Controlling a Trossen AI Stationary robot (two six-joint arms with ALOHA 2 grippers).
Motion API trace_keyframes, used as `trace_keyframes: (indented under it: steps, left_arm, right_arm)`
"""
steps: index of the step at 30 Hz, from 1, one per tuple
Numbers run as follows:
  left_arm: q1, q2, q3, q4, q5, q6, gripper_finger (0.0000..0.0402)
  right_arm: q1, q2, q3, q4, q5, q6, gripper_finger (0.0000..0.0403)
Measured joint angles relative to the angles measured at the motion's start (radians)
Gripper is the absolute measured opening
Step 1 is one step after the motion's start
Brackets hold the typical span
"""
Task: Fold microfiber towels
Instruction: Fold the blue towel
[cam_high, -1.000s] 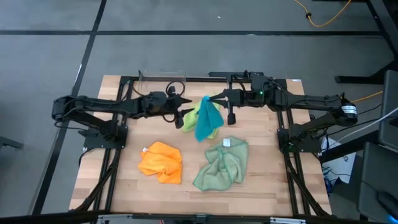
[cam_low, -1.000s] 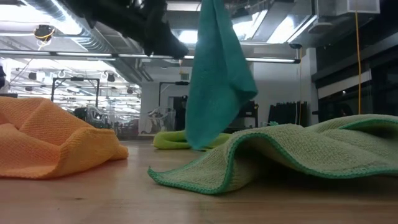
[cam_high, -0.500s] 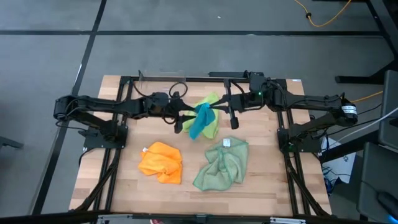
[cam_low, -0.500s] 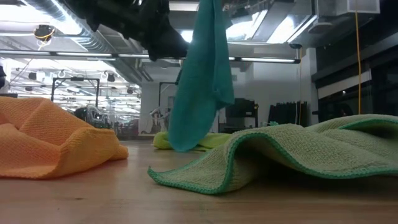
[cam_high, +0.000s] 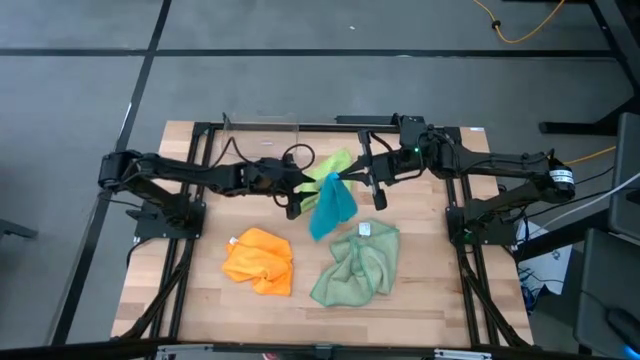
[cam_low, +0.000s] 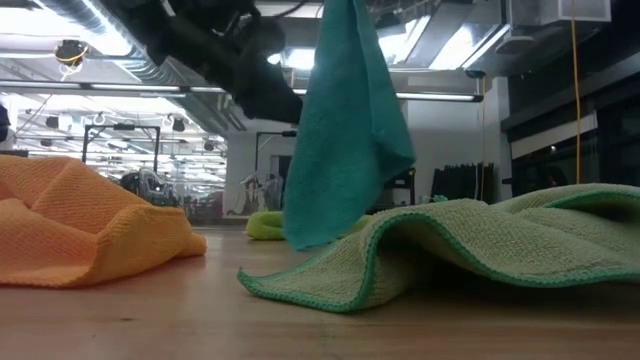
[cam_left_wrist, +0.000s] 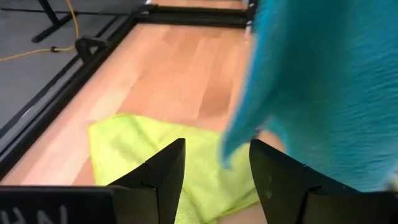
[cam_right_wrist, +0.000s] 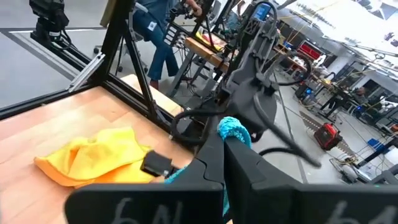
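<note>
My right gripper (cam_high: 347, 178) is shut on the teal blue towel (cam_high: 330, 208), which hangs below it over the middle of the table (cam_low: 345, 130). My left gripper (cam_high: 300, 192) is open, level with the towel on its left. In the left wrist view the towel's hanging edge (cam_left_wrist: 233, 149) shows between and just ahead of its two fingers (cam_left_wrist: 165, 171); I cannot tell whether they touch it. The lime green towel (cam_high: 336, 162) lies flat behind the teal one. The orange towel (cam_high: 260, 262) and the pale sage towel (cam_high: 358, 262) lie crumpled nearer the front. My right gripper pinches a top corner of the teal towel (cam_right_wrist: 233, 129) between its two shut fingers; a small tuft sticks out past the fingertips. The fingers come level from the table's right. The towel hangs slack below them, its lower end (cam_low: 305, 240) at or just above the tabletop.
The sage towel's raised fold (cam_low: 480, 245) and the orange heap (cam_low: 80, 230) lie nearest the front edge. A clear bin (cam_high: 262, 127) stands at the far edge. Black frame rails run along the table's sides. A person stands in the room beyond the table (cam_right_wrist: 155, 37).
My left gripper has gone toward the table's right and near edge, up to the hanging teal towel. My right gripper has shifted slightly toward the near edge with the towel. The towel's lower end has swung left and then part-way back; its held corner stays pinched.
</note>
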Motion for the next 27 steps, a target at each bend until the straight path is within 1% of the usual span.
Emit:
trace_keyframes:
  steps: [3,7,9,11,14,20,24,27]
  left_arm:
    - [0.012,0.019,0.0,-0.001,-0.001,0.005,0.0172]
    - [0.018,0.018,0.0,0.004,0.003,0.005,0.0172]
    - [0.018,0.011,0.0,-0.002,0.042,0.005,0.0172]
    - [0.018,0.007,0.0,0.008,0.108,0.005,0.0172]
    - [0.017,0.007,0.0,0.0,0.175,0.005,0.0172]
    - [0.016,0.01,0.0,-0.01,0.193,0.007,0.0172]
    - [0.016,0.018,0.0,-0.023,0.27,0.007,0.0172]
    - [0.016,0.018,0.0,-0.021,0.273,0.014,0.0172]
  right_arm:
    - [0.001,0.0,0.0,-0.009,-0.015,0.0,0.0]
    - [0.0,0.0,0.0,-0.031,-0.14,-0.002,0.0]
    - [0.001,0.0,0.0,-0.042,-0.181,-0.004,0.0]
    - [0.001,0.0,0.0,-0.053,-0.199,-0.004,0.0]
    - [0.001,0.0,0.0,-0.065,-0.204,-0.004,0.0]
    - [0.001,0.0,0.0,-0.064,-0.207,-0.006,0.0]
    - [0.001,0.0,0.0,-0.052,-0.207,-0.011,0.0]
    - [0.001,0.0,0.0,-0.051,-0.207,-0.032,0.0]
